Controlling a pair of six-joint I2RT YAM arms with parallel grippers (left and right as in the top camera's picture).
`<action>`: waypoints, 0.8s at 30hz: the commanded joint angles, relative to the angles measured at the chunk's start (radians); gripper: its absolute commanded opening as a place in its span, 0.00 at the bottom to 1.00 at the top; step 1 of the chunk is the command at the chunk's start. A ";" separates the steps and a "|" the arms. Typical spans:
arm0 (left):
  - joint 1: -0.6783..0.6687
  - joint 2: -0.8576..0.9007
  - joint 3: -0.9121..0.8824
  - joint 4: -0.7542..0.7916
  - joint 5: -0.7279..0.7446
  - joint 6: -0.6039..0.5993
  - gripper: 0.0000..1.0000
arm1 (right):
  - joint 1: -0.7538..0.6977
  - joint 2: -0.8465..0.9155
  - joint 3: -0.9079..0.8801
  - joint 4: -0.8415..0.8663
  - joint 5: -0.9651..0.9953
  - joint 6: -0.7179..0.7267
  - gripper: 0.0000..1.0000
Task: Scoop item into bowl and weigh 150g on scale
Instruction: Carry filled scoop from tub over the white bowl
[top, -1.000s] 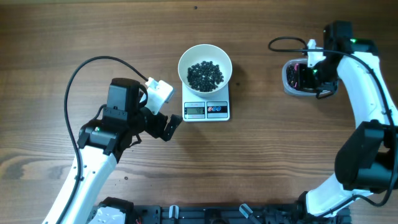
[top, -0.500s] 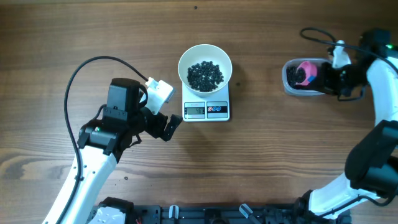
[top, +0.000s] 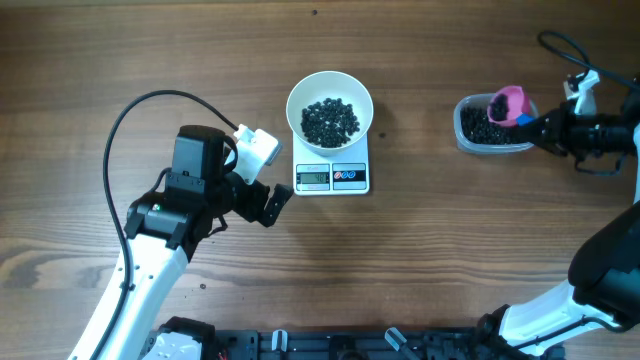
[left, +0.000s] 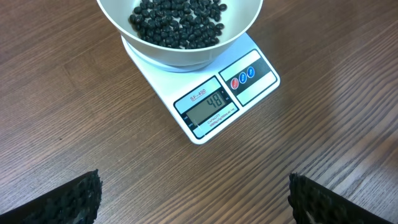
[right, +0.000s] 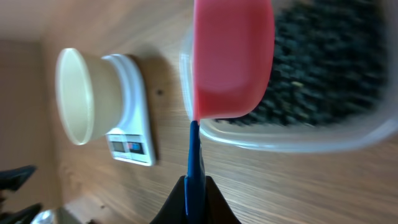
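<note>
The white bowl (top: 296, 100) holds a heap of the item (top: 330, 118), small black beads, and stands on the white scale (top: 332, 178). In the left wrist view the bowl (left: 186, 57) and its beads (left: 177, 22) are at the top, and the scale (left: 249, 81) shows 48 on its display. My left gripper (top: 270, 205) (left: 194, 205) is open just left of the scale, with nothing between its fingers (left: 68, 202). My right gripper (top: 545, 128) (right: 194, 199) is shut on the blue handle (right: 194, 155) of a pink scoop (top: 510, 103) (right: 233, 62). The scoop hangs over the tub's far right corner.
A clear plastic tub (top: 462, 130) (right: 298, 137) of black beads (right: 323, 68) stands at the right of the table. A black cable (top: 120, 125) loops from the left arm across the wood. The bowl (right: 78, 96) and scale (right: 134, 124) show far off in the right wrist view.
The right arm has swung out to the right, and the pink scoop has moved from the middle of the tub to its right end. The left arm has not moved.
</note>
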 joint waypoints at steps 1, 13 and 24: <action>-0.003 0.006 -0.010 0.003 0.016 0.001 1.00 | 0.033 0.013 -0.006 0.003 -0.208 -0.055 0.04; -0.003 0.006 -0.010 0.003 0.016 0.001 1.00 | 0.291 0.012 0.010 0.171 -0.297 0.132 0.04; -0.003 0.006 -0.010 0.003 0.016 0.001 1.00 | 0.587 0.011 0.145 0.247 -0.037 0.262 0.04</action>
